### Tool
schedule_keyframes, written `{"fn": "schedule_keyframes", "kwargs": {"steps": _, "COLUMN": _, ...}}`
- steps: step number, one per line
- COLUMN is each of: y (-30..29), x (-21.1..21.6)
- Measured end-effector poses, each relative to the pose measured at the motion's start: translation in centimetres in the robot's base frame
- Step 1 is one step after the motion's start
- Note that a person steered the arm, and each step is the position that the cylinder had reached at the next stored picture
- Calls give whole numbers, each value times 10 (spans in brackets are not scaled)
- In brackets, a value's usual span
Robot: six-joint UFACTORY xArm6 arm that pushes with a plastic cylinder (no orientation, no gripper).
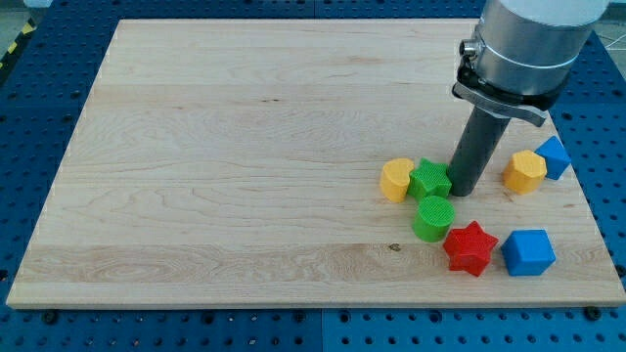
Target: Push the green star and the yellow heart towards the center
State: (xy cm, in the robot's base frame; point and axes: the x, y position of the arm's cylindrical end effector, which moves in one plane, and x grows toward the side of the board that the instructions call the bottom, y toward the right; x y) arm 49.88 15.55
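1. Wooden board lying on a blue perforated table, with all the blocks gathered at the view's lower right.
2. Yellow heart leftmost in the cluster, right of the board's middle, touching the green star on its right side.
3. Green star wedged between the yellow heart and my tip, pressed against both.
4. Green cylinder just below the green star, close to it or touching.
5. My tip planted on the board at the green star's right edge; a plain dark rod with nothing to spread or pinch, simply set against the star's side.
6. Red star toward the view's bottom, just right of the green cylinder.
7. Blue cube beside the red star, near the board's lower right corner.
8. Yellow hexagonal block right of the rod, apart from it.
9. Second blue block touching the yellow hexagonal block, close to the board's right edge.
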Motion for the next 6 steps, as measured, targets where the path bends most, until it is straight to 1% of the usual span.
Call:
{"fn": "schedule_keyframes", "kwargs": {"steps": 1, "y": 31, "x": 3}}
{"fn": "schedule_keyframes", "kwargs": {"steps": 2, "y": 37, "x": 16}}
{"fn": "schedule_keyframes", "kwargs": {"steps": 4, "y": -1, "x": 22}}
{"fn": "schedule_keyframes", "kwargs": {"steps": 5, "y": -14, "x": 15}}
{"fn": "schedule_keyframes", "kwargs": {"steps": 6, "y": -14, "x": -2}}
